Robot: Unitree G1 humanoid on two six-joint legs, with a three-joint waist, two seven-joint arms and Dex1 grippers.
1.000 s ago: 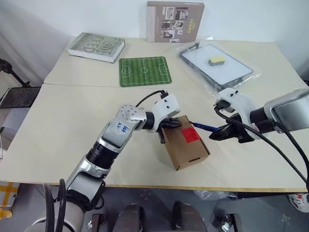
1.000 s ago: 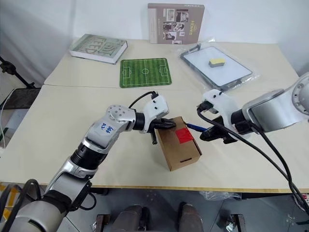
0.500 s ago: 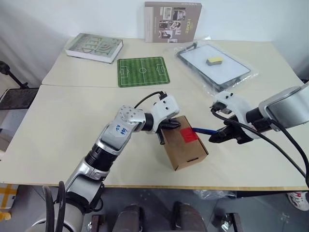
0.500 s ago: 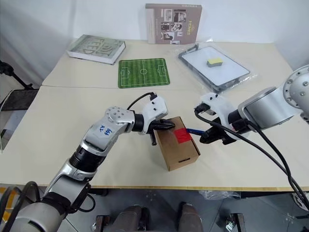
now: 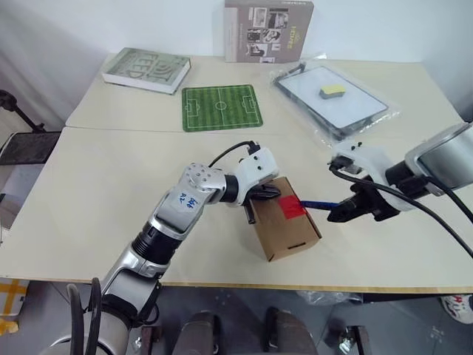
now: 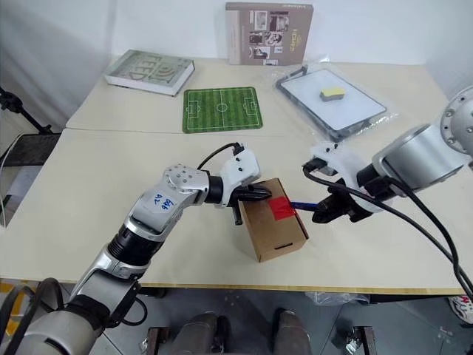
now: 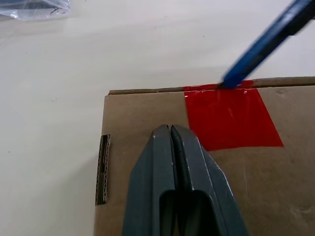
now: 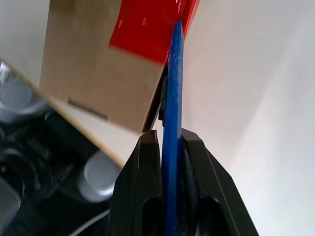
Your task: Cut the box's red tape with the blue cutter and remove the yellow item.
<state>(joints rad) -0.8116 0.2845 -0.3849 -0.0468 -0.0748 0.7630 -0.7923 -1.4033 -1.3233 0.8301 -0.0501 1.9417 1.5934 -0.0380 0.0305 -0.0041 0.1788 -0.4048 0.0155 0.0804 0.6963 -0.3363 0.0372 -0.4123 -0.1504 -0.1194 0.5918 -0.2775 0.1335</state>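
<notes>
Head cameras: a stereo pair looking forward and down across the table (image 5: 89, 185). Left wrist camera: close above the box (image 7: 147, 162), facing along the shut left gripper (image 7: 170, 132) onto the red tape (image 7: 226, 118). Right wrist camera: close, along the blue cutter (image 8: 172, 98). All views share box and tape.

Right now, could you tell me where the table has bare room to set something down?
Bare: the near-left stretch left of the left gripper, and between the green mat and the box. Crowded: around the box, where the right gripper holds the blue cutter.
</notes>
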